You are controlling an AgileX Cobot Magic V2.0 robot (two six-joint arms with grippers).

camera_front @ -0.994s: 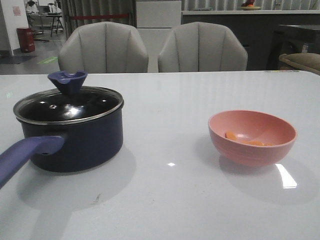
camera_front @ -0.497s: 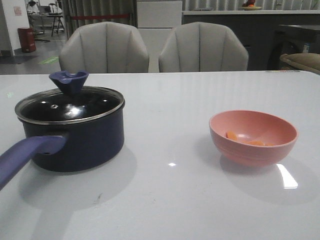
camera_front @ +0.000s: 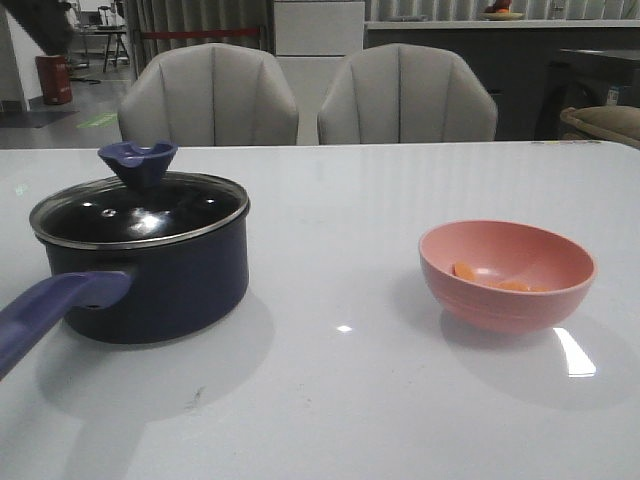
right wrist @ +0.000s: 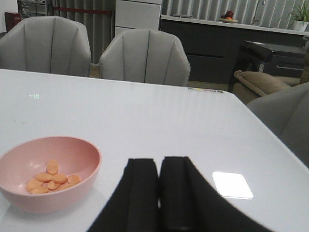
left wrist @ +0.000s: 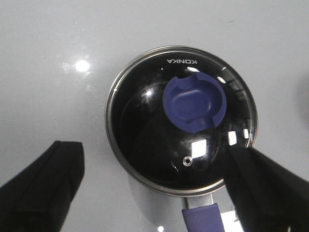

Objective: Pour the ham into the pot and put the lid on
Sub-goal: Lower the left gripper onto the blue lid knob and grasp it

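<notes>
The dark navy pot (camera_front: 160, 285) stands at the table's left, its purple-blue handle (camera_front: 50, 312) pointing toward the front. The glass lid (camera_front: 140, 212) with a blue knob (camera_front: 137, 160) sits on it. Several orange-pink ham slices (camera_front: 490, 278) lie in the pink bowl (camera_front: 507, 270) at the right. My left gripper (left wrist: 152, 150) hangs open and empty above the lid (left wrist: 145, 130), with the knob (left wrist: 193, 104) just beyond the gap between its fingers. My right gripper (right wrist: 159, 166) is shut and empty, high over the table, to the right of the bowl (right wrist: 48, 193) and ham (right wrist: 50, 179).
Two grey chairs (camera_front: 210, 95) stand behind the table's far edge. A dark shape (camera_front: 40, 25) shows in the top left corner of the front view, above and behind the pot. White tabletop (camera_front: 340, 250) lies between pot and bowl.
A dark shape has come into the top left corner of the front view. The pot, lid and bowl have not moved.
</notes>
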